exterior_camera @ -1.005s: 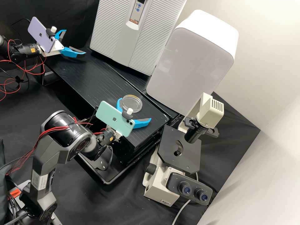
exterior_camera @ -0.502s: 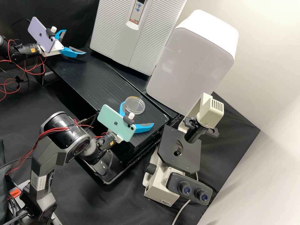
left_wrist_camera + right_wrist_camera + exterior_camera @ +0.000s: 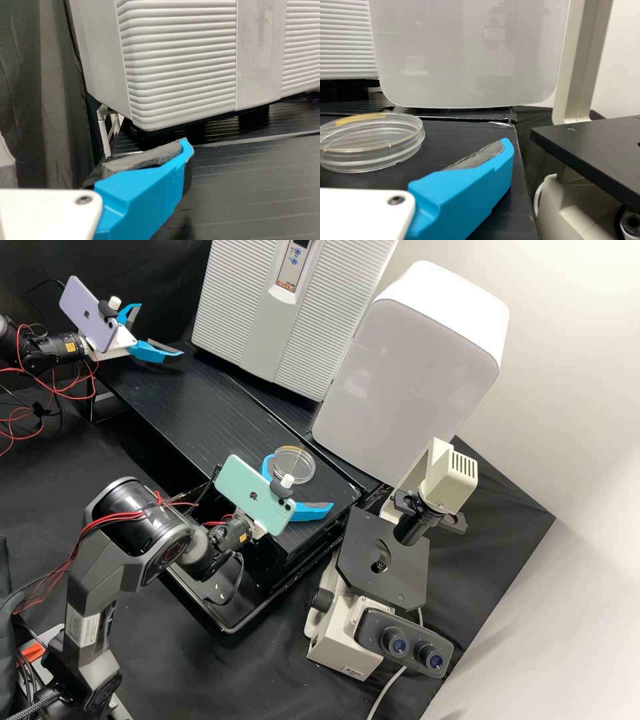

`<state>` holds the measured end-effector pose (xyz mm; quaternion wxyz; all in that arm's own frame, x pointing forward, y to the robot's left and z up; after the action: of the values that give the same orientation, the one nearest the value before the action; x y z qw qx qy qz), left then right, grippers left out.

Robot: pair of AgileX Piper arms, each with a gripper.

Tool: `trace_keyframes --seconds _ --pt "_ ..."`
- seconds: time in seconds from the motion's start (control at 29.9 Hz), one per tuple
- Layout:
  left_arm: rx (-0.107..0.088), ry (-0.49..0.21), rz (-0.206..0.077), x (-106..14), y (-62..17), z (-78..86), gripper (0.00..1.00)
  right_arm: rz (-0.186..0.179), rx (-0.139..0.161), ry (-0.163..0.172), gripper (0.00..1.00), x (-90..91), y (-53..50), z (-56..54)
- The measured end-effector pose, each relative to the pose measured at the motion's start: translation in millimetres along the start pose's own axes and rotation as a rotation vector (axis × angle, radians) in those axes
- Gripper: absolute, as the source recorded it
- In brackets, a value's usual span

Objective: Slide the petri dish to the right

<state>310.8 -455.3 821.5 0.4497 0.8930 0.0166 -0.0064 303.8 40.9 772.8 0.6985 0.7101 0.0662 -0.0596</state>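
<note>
The clear round plastic petri dish [image 3: 295, 463] is bracketed by the wide-spread right gripper [image 3: 303, 484], seemingly for pushing it rightward.

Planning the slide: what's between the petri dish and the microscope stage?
A blue finger of the right tool and bare bench, per the right wrist view.

Right arm [image 3: 127, 540] and left arm [image 3: 40, 347] are both dark grey, fat round joints, loose red wires [image 3: 60, 563] hanging off. Tools are white with bright blue fingers [image 3: 465, 200] and grey pads [image 3: 475, 157]. Right tool [image 3: 303, 483] has a mint phone [image 3: 257, 493] clipped on, left tool [image 3: 160, 330] a purple phone [image 3: 85, 303]
</note>
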Motion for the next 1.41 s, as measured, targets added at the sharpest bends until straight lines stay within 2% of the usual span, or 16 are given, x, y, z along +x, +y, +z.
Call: trace_keyframes --seconds 0.4,0.67,0.7,0.94,1.41 --pt "0.0 0.0 0.0 0.0 0.0 0.0 1.0 -0.05 -0.002 0.021 1.0 30.3 -6.3 -19.9" --pt "0.0 0.0 0.0 0.0 0.0 0.0 1.0 -0.07 -0.018 0.035 1.0 46.0 -10.1 -22.2" --pt "0.0 0.0 0.0 0.0 0.0 0.0 1.0 -0.075 -0.02 0.033 0.0 47.3 -11.6 -21.1" --pt "0.0 0.0 0.0 0.0 0.0 0.0 1.0 -0.075 -0.007 0.046 0.0 49.9 -14.3 -19.6" --pt "0.0 0.0 0.0 0.0 0.0 0.0 1.0 -0.075 0.0 0.046 0.0 49.9 -14.3 -19.6"
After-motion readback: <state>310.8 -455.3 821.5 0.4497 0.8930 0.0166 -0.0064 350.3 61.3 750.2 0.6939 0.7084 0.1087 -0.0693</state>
